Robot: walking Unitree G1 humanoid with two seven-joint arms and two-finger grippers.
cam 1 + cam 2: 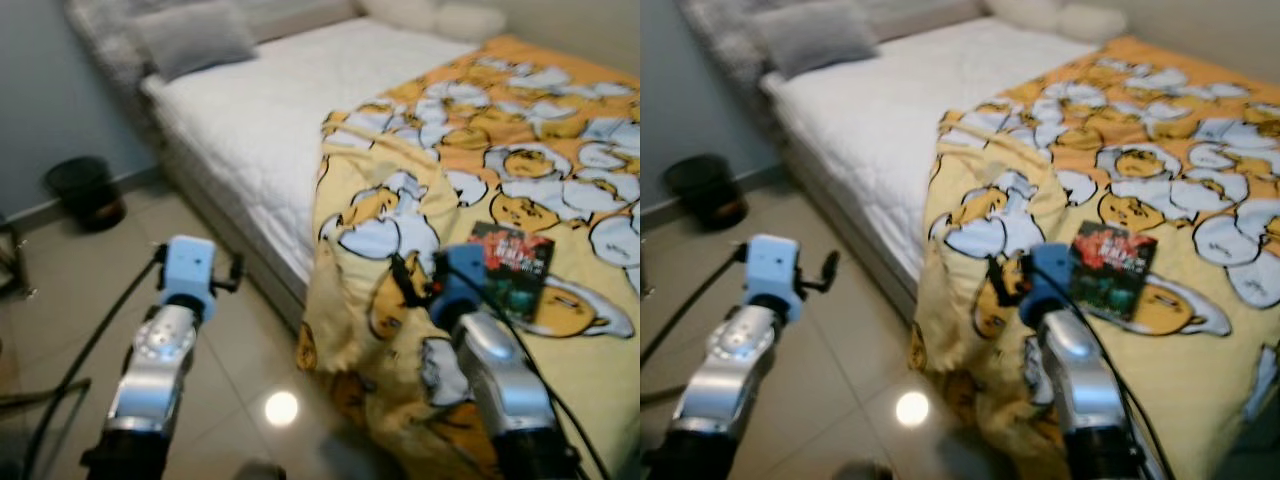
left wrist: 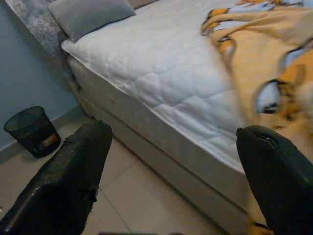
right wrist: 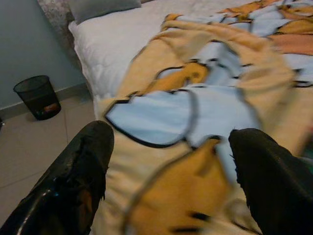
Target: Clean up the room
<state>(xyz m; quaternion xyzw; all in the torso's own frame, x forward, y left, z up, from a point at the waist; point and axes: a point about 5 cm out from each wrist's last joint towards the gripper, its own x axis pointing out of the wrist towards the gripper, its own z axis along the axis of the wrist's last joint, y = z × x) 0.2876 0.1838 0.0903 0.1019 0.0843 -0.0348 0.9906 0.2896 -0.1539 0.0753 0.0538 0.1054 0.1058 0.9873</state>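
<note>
**Blanket, rumpled, awaiting tidying**

Blanket [image 1: 480, 200]: yellow, cartoon-printed, bunched over the bed [image 1: 260, 110] edge and spilling toward the floor. Judged soft, light, floppy; best taken at the folded corner. Book [image 1: 512, 268] lies on it, likely to slide. Right gripper [image 3: 166, 171] hovers just above the blanket fold, fingers wide. Left gripper [image 2: 171, 166] raised beside the bed over tiles, fingers wide.

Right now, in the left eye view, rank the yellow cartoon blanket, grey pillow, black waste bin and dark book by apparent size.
1. Yellow cartoon blanket
2. Grey pillow
3. Black waste bin and dark book look about alike; the bin stands farther off, so unranked.
</note>
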